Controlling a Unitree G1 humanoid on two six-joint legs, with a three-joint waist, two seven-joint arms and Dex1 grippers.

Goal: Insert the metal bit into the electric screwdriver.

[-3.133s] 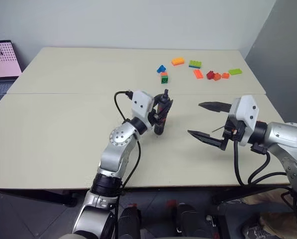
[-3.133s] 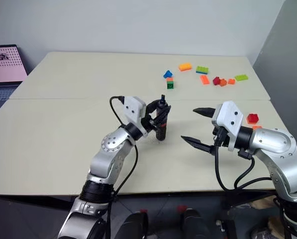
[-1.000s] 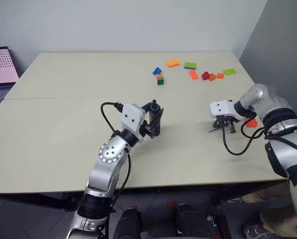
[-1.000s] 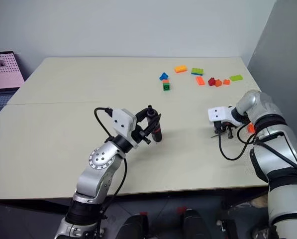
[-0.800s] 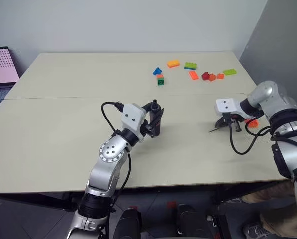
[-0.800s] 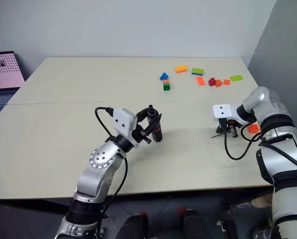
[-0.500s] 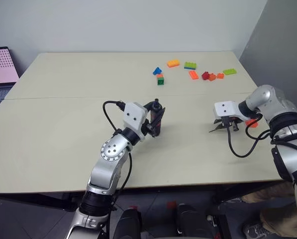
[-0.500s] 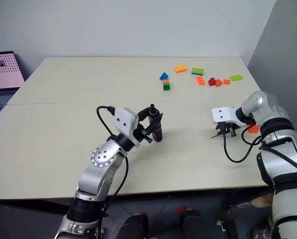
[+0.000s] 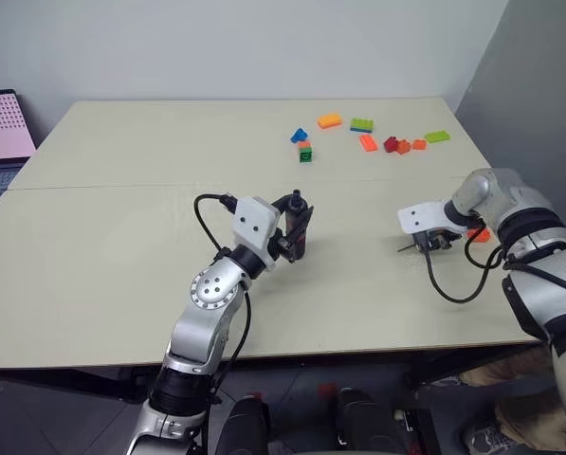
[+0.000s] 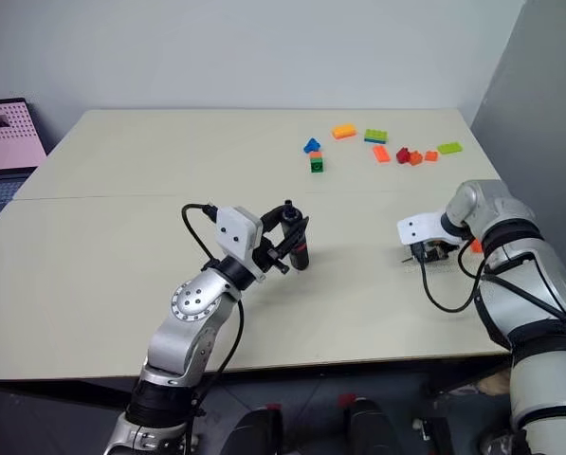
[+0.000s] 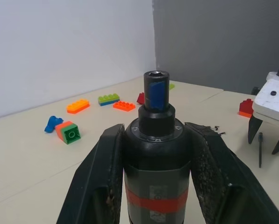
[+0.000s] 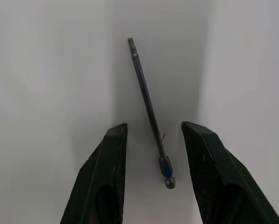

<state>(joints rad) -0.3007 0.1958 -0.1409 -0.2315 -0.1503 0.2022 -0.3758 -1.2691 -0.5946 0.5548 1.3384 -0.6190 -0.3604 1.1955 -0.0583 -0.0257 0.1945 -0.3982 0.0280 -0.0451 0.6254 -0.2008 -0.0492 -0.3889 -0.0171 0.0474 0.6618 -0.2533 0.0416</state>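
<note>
**Q:** What are your fingers doing, and why?

**A:** My left fingers (image 11: 153, 186) are clamped on the electric screwdriver (image 11: 156, 154), one on each flank of its black body. I hold it up off the tabletop (image 9: 121, 246) with its open socket facing up, so I judge it is being presented as a steady target for the bit. My right fingers (image 12: 153, 163) point down at the tabletop, parted narrowly, and hold nothing. The metal bit (image 12: 148, 109) lies flat on the tabletop between their tips. One end, with a blue band, sits in the gap; the rest of the thin rod runs out beyond it. I read that as lining up to pinch the rod, a grasp not yet made.

**Q:** Where do those two things sit relative to each other?

**A:** Well apart. The screwdriver is near the middle of the tabletop, the bit over on my right.

**Q:** And around them?

**A:** The tabletop is pale beige, with a seam running across it. Coloured toy bricks (image 9: 363, 137) are scattered along the far side, and one red brick (image 11: 246, 106) lies just beside my right wrist. A laptop (image 9: 3, 128) with a pink screen is at far left. The walls are plain grey.
</note>
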